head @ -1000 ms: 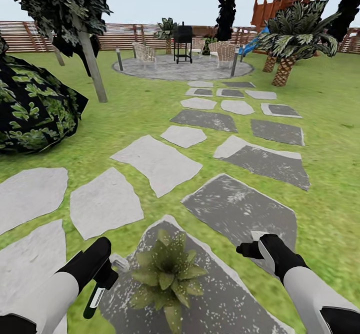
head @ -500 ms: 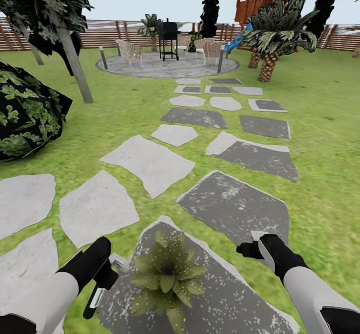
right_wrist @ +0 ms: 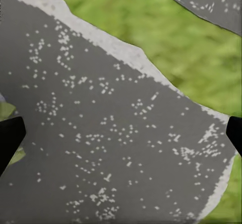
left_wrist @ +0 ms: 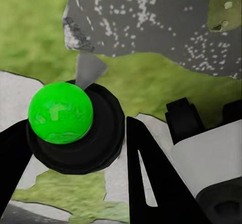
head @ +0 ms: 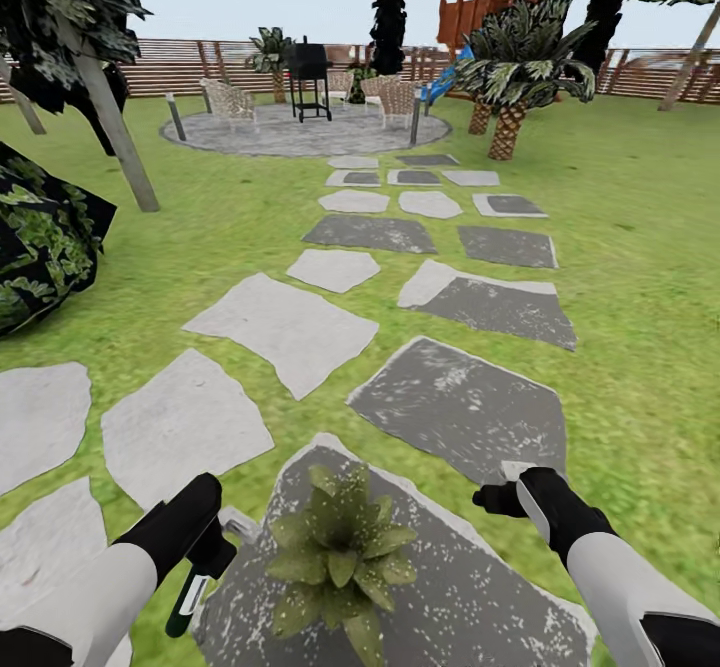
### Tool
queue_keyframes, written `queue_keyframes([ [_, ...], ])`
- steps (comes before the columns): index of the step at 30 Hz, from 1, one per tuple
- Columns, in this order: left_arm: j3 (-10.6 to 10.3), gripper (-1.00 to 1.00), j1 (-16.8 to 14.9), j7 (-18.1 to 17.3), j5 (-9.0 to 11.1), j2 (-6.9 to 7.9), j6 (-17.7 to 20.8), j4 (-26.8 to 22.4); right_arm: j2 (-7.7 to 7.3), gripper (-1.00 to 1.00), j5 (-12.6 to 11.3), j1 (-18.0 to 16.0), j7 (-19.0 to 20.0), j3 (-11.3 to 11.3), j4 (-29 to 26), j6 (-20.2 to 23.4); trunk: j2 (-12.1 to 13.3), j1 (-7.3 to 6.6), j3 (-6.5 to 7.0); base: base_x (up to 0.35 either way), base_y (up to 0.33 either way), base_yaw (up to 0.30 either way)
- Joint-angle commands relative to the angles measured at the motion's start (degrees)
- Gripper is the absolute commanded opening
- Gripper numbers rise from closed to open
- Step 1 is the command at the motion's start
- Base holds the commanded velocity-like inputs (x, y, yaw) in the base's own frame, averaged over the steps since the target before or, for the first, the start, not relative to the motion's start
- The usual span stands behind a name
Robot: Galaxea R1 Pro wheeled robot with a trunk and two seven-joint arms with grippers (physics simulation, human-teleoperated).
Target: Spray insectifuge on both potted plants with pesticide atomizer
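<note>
Pesticide atomizer (head: pixel 192 587) hangs in my left gripper (head: pixel 205 537), fingers clenched on it, beside the potted plant (head: pixel 340 557) on its dark stone slab (head: pixel 470 607). Long axis steeply tilted, body downward, pale nozzle toward the plant, presumably for spraying. My right gripper (head: pixel 500 497) hovers empty over the slab, fingers spread.

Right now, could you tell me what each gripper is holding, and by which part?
The left gripper holds the pesticide atomizer near its top, the dark green body hanging below. The right gripper holds nothing.
</note>
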Motion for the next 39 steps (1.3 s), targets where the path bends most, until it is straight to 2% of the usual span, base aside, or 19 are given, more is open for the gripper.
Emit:
queue_keyframes([
  [1, -0.3, -1.0, 0.0, -0.6, -0.6, 0.08, 0.0, -0.1, 0.03, 1.0, 0.0, 0.0, 0.2, -0.3, -0.1, 0.3, 0.0, -0.01, -0.05, 0.0, 0.297, -0.095],
  [10, -0.3, -1.0, 0.0, -0.6, -0.6, 0.06, 0.0, -0.1, 0.03, 1.0, 0.0, 0.0, 0.1, -0.3, -0.1, 0.3, 0.0, -0.01, -0.05, 0.0, 0.31, -0.015],
  [18, -0.3, -1.0, 0.0, -0.6, -0.6, 0.09, 0.0, -0.1, 0.03, 1.0, 0.0, 0.0, 0.1, -0.3, -0.1, 0.3, 0.0, -0.01, 0.1, 0.0, 0.284, -0.235],
  [39, -0.4, -1.0, 0.0, -0.7, -0.6, 0.09, 0.0, -0.1, -0.01, 1.0, -0.1, 0.0, 0.1, -0.3, -0.1, 0.3, 0.0, -0.01, 0.58, 0.0, 0.009, -0.261],
])
